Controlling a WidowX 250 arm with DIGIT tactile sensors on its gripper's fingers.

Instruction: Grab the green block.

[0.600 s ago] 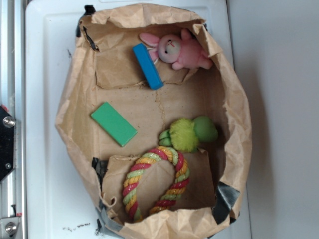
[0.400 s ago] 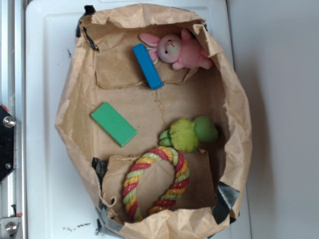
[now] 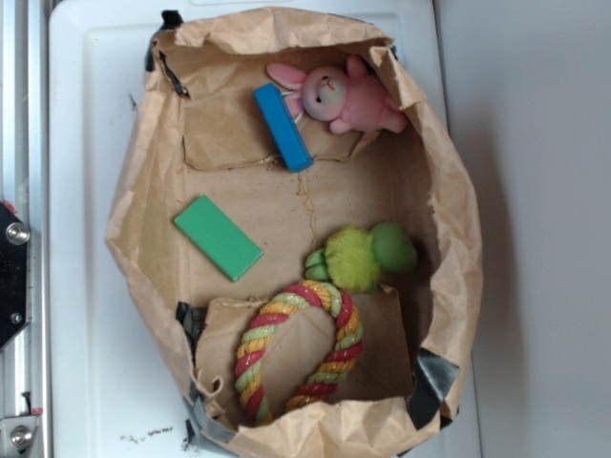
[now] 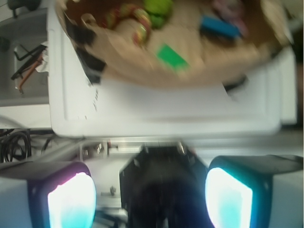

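Tool shows only in the wrist view: two glowing fingers, pink-lit one and cyan-lit one, spread wide with nothing between them, well apart from the bag and outside the white counter edge. Wrist view is blurred.

Green block lies flat on the floor of an open, crumpled brown paper bag, on the bag's left half close to the left wall in the exterior view. Flat rectangular slab, smooth, plain bright green. Long axis runs diagonally, from upper left toward lower right. Nothing touches it.

Blue block, narrower, smooth, lies near the bag's top edge, also diagonal, its upper end just beside a pink plush bunny. Fuzzy lime-green plush toy sits right of centre, well apart from the green block. Twisted rope ring in red, yellow and green strands lies by the bag's bottom edge, touching the plush toy. Dark tape patches on the bag's corners.
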